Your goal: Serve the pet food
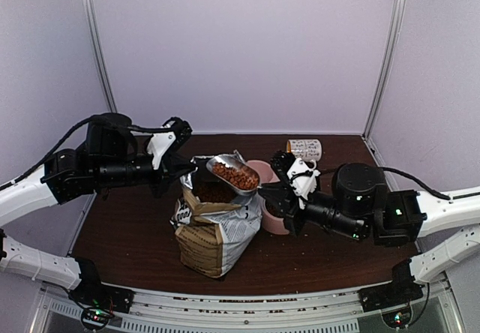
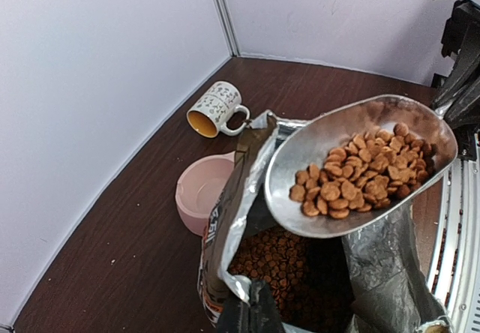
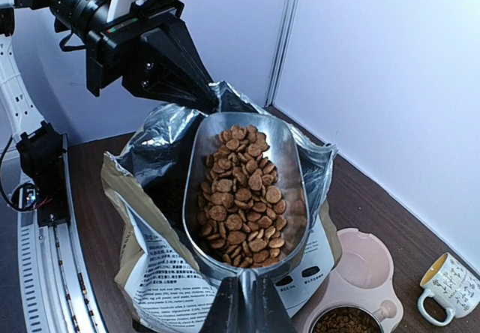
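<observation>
One load of kibble (image 3: 240, 190) ready; pour to come
The right hand (image 3: 246, 299) pinches the metal scoop (image 3: 241, 119) above the bag (image 3: 161, 273); the left hand (image 2: 251, 307) pinches its rim; the pink double bowl (image 3: 367, 264) awaits.

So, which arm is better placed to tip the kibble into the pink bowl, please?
Likely right: right gripper holds the scoop of kibble near the pink bowl; left gripper pinches the bag.
</observation>
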Motion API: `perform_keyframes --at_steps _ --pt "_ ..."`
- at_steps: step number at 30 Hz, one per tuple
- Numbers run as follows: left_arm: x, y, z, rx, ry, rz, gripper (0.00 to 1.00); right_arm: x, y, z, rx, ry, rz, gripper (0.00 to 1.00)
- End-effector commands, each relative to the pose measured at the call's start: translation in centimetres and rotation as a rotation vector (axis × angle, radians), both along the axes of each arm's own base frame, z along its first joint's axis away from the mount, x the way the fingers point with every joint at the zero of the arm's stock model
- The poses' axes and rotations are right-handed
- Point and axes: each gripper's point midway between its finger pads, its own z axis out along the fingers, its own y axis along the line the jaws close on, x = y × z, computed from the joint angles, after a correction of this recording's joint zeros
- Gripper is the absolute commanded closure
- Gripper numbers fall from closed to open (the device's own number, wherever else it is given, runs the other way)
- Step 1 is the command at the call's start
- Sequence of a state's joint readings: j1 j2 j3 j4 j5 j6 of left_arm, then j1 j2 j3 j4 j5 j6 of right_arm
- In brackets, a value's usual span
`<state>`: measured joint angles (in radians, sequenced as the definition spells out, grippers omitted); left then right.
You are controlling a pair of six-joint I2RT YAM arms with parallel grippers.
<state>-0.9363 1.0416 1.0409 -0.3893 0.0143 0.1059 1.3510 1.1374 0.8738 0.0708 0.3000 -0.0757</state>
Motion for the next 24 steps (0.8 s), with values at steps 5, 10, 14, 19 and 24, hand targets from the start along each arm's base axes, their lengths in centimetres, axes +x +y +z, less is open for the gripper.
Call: perform_keyframes --at_steps 5,10,14,19,24 --pt "2.2 2.0 2.8 -0.054 -0.097 0.162 1.0 0.4 -1.4 5.3 0.129 -0.043 -0.062 1.0" --pt "4.4 5.1 3.9 -0.089 -0.108 0.308 1.0 0.8 -3.0 7.1 0.139 -0.03 -0.113 1.0" --pt "5.2 6.8 4.7 -0.119 -0.111 0.375 1.0 1.4 -4.1 7.5 0.108 -0.007 -0.173 1.0" --pt "5.8 8.7 5.5 -0.144 -0.133 0.459 1.0 3.0 -4.8 6.7 0.017 0.046 -0.245 1.0" --pt "5.9 9.9 5.8 -0.157 -0.151 0.506 1.0 5.1 -5.6 4.3 -0.051 0.108 -0.301 1.0"
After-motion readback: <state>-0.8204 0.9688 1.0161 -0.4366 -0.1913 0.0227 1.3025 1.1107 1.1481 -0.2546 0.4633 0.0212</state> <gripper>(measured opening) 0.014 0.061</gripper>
